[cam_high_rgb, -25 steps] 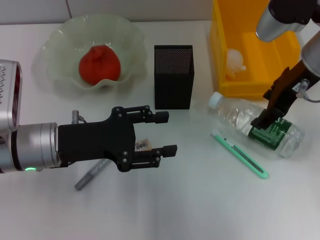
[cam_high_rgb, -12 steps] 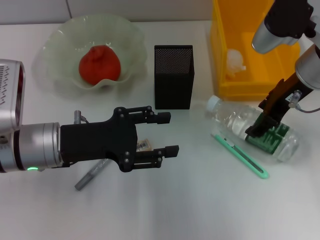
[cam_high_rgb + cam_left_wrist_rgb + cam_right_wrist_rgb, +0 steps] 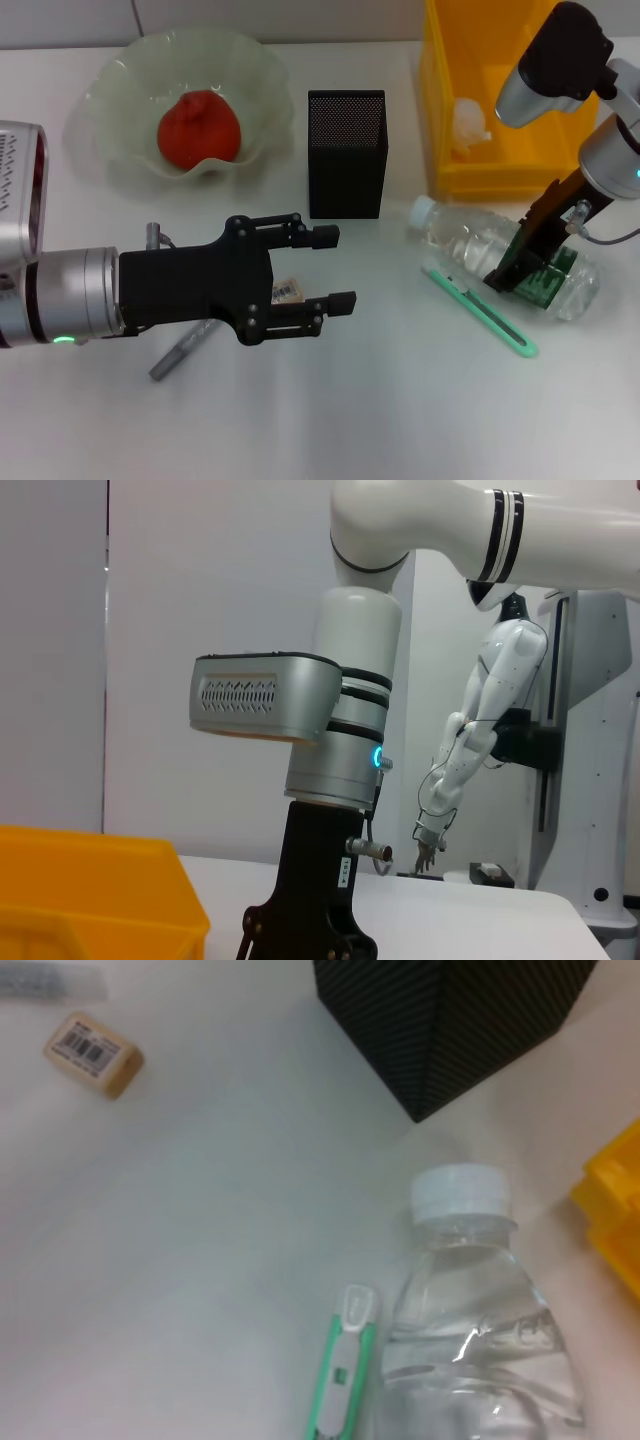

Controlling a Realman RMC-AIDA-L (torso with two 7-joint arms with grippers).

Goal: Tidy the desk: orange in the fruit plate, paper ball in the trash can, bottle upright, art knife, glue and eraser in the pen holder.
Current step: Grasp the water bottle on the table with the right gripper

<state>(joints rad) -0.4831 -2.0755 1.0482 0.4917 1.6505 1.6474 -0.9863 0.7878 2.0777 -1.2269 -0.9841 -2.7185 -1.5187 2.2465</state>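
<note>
The orange (image 3: 198, 128) lies in the fruit plate (image 3: 120, 70) at the far left. A paper ball (image 3: 468, 120) rests inside the yellow trash can (image 3: 450, 170). The bottle (image 3: 470, 240) lies on its side, white cap toward the pen holder (image 3: 346, 153). My right gripper (image 3: 518, 265) is down on the bottle's green label. The art knife (image 3: 480, 310) lies just in front of the bottle. My left gripper (image 3: 335, 267) hovers open above the eraser (image 3: 288, 290), with the glue (image 3: 180, 350) partly hidden under it. The right wrist view shows the eraser (image 3: 93, 1053), bottle (image 3: 470, 1310) and art knife (image 3: 340, 1380).
The pen holder (image 3: 450, 1020) stands close behind the bottle's cap, with the trash can (image 3: 610, 1210) beside it. The white desk (image 3: 400, 420) stretches bare along its near edge. In the left wrist view, the trash can (image 3: 90, 900) sits beside the right arm.
My right gripper has come down and toward the near side onto the bottle's label, and the bottle has shifted slightly. The left arm has stayed put.
</note>
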